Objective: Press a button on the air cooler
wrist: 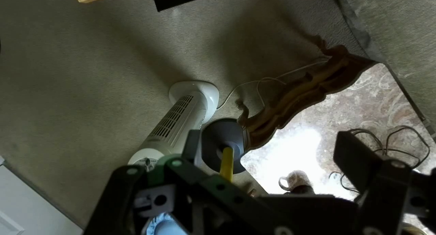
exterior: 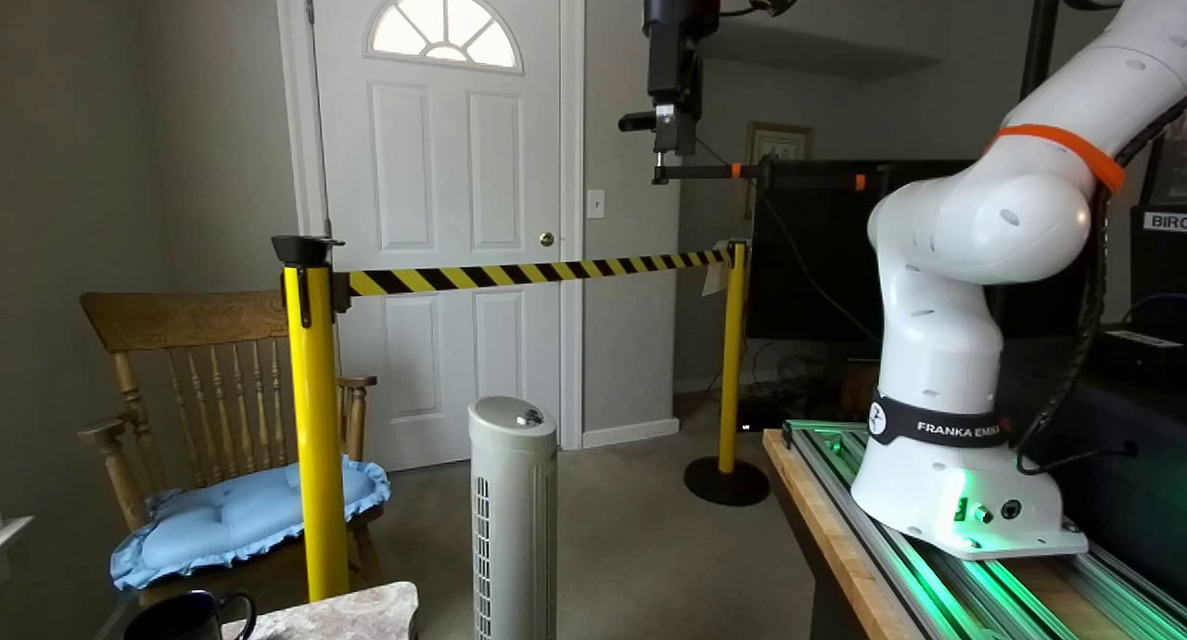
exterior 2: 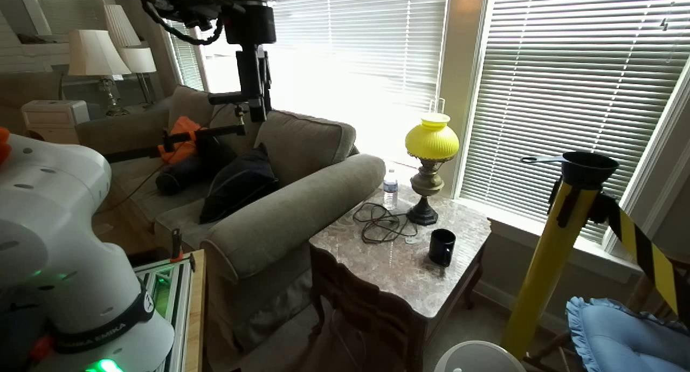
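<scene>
The sofa (exterior 2: 302,205) spread across the left and centre of an exterior view, and the marble-topped table (exterior 2: 396,272) stood beside it, lower centre. The air cooler (exterior: 515,529), a slim pale tower, stood at the bottom edge, just left of centre, in an exterior view, and showed left of centre in the wrist view. Above and well apart from it hung the gripper (wrist: 270,148), its fingers (wrist: 352,155) spread wide and grasping nothing. Smallest was the control panel (wrist: 146,162) on the air cooler's top, partly hidden behind the gripper in the wrist view; single buttons were too small to tell. The step in hand seemed to be the approach, the press not yet made. The next move probably called for carrying the gripper over the control panel, drawing the fingers together into a firm tip and lowering it onto a button.
</scene>
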`<state>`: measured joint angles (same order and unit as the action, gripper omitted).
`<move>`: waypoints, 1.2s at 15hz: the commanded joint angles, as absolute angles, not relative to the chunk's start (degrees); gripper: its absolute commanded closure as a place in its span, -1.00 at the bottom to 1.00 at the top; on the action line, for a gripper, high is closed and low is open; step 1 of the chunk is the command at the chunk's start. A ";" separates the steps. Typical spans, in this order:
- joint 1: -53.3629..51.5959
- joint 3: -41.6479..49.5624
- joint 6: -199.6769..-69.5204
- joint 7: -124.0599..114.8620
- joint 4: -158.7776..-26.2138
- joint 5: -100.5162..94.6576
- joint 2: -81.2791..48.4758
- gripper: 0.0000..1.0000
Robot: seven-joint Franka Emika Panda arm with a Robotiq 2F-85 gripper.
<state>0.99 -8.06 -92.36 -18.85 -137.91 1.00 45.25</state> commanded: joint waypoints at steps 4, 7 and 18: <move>4.82 -6.17 -110.88 -20.24 -140.69 0.47 37.25 -1.00; 7.41 -5.50 -125.48 -20.75 -142.07 -1.52 31.25 -1.00; 20.60 -5.69 -156.51 -34.27 -144.78 -27.00 9.15 -1.00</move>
